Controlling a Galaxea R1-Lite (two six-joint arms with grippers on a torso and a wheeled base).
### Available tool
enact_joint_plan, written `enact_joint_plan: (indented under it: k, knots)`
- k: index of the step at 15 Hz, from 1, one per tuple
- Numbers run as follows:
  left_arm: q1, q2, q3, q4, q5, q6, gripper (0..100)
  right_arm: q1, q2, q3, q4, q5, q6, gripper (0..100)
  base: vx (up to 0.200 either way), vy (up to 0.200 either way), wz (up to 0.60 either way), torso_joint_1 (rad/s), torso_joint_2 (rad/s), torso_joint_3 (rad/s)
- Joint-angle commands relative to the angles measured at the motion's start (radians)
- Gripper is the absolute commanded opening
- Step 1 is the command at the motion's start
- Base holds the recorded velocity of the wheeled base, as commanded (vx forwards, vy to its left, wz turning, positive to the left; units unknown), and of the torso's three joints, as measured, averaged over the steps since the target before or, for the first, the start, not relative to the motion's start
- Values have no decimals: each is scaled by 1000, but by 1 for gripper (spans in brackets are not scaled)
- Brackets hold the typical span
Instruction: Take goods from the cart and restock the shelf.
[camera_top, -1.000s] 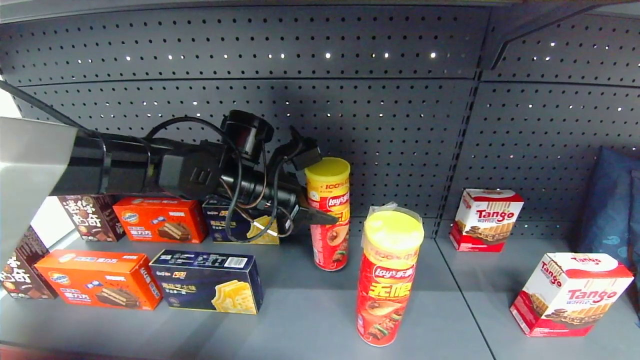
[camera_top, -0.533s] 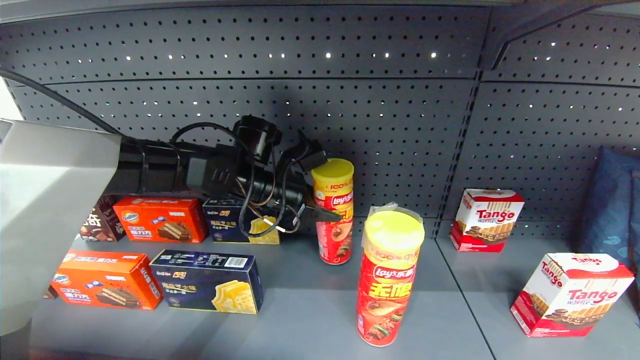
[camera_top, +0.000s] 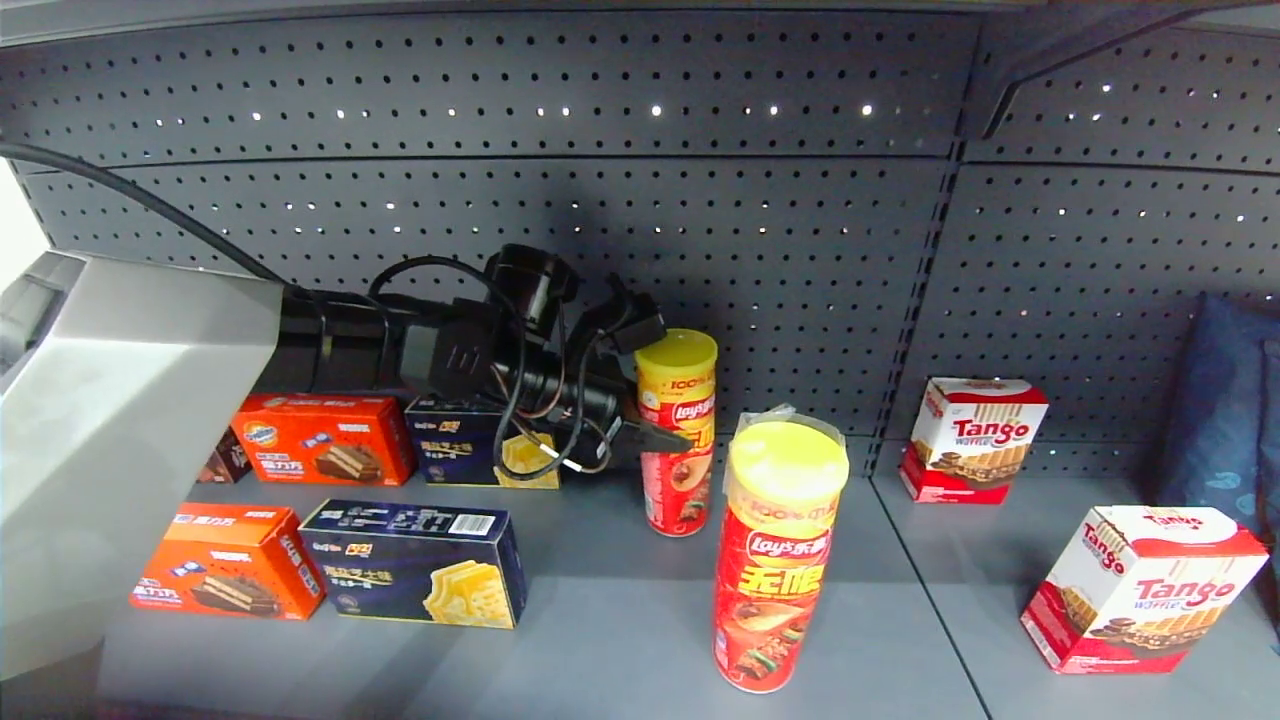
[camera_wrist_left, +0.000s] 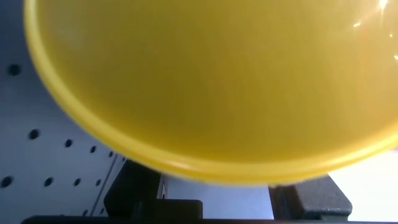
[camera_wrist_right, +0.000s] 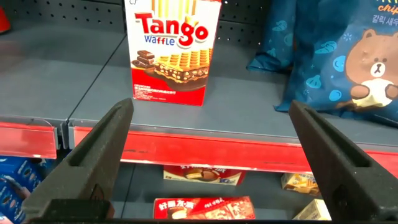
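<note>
My left gripper (camera_top: 668, 436) comes in from the left and is shut on a chips can (camera_top: 680, 480) with a yellow lid and red body. It holds the can upright near the pegboard, the can's base at or just above the grey shelf (camera_top: 600, 640). That yellow lid (camera_wrist_left: 211, 81) sits right against the left wrist view. A second, matching chips can (camera_top: 775, 560) stands free in front and to the right. My right gripper (camera_wrist_right: 214, 171) is open and holds nothing. It hangs in front of the same shelf's right bay, facing a Tango wafer box (camera_wrist_right: 173, 50).
Orange boxes (camera_top: 225, 560) and dark blue cracker boxes (camera_top: 415, 562) lie on the shelf's left half. Two Tango boxes (camera_top: 972, 438) (camera_top: 1140, 585) and a blue bag (camera_top: 1220, 400) occupy the right bay. A red shelf edge strip (camera_wrist_right: 186, 152) runs below the wafer box.
My left arm has reached farther right and deeper into the shelf, carrying the chips can toward the pegboard. The front can and the boxes stayed put.
</note>
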Motion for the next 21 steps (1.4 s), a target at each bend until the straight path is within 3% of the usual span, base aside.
enact_joint_plan:
  k: [1, 6, 7, 8, 14, 21]
  knots:
    - [-4, 5, -8, 0, 0, -1, 0, 1, 2, 0, 0, 0, 0, 100, 0, 0, 0, 0, 0, 0]
    - [-10, 20, -27, 0, 2, 1, 0, 1, 2, 0, 0, 0, 0, 100, 0, 0, 0, 0, 0, 0]
    - [-10, 20, -27, 0, 3, 4, 100, 1, 2, 0, 0, 0, 0, 100, 0, 0, 0, 0, 0, 0]
    - [-14, 20, -28, 0, 5, 17, 100, 1, 2, 0, 0, 0, 0, 100, 0, 0, 0, 0, 0, 0]
    - [-16, 8, -4, 0, 6, 19, 100, 1, 2, 0, 0, -2, 5, 100, 0, 0, 0, 0, 0, 0]
    - [29, -169, 190, -9, 25, 20, 100, 1, 2, 0, 0, -3, 5, 100, 0, 0, 0, 0, 0, 0]
